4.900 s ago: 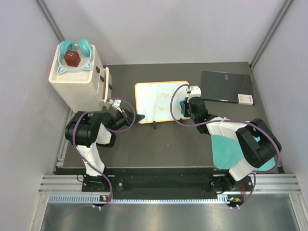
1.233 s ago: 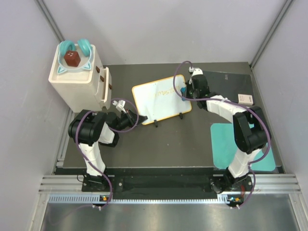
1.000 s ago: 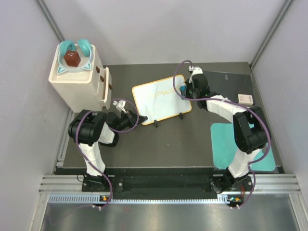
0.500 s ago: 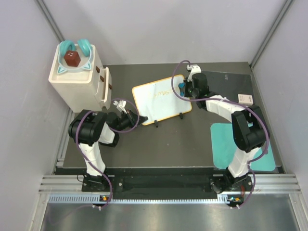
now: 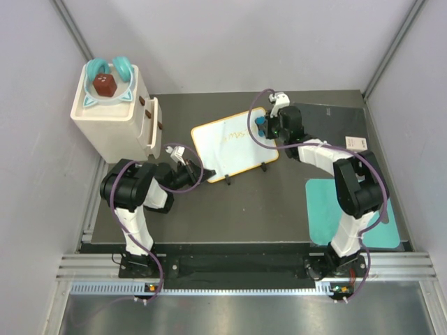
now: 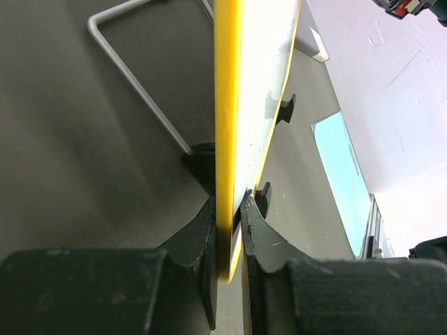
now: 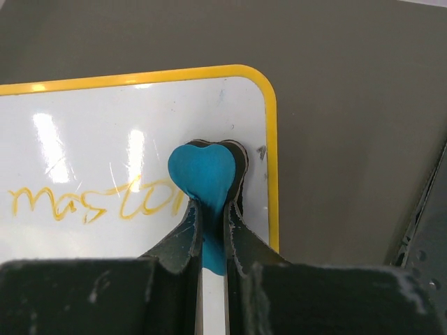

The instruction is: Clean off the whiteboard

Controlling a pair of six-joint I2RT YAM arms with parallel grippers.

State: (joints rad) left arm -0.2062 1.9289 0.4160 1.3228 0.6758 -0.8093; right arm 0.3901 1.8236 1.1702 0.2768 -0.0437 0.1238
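Our left gripper point(image 6: 228, 216): jaws pinched on the whiteboard point(image 5: 225, 145) at its near-left corner, arm folded low. Our right gripper point(image 7: 212, 216): nipping a blue heart-shaped eraser point(image 7: 202, 171) at the whiteboard's far-right corner, arm outstretched.

Yellow handwriting on the whiteboard

The whiteboard point(image 7: 105, 125), propped up toward the far edge of the table, bears one handwritten yellow word point(image 7: 91, 201) reading roughly "mastor", which runs right up to the blue eraser point(image 7: 204, 171). The white label point(image 5: 356, 144) on the dark slab point(image 5: 328, 122) in the far right corner is too small to read.
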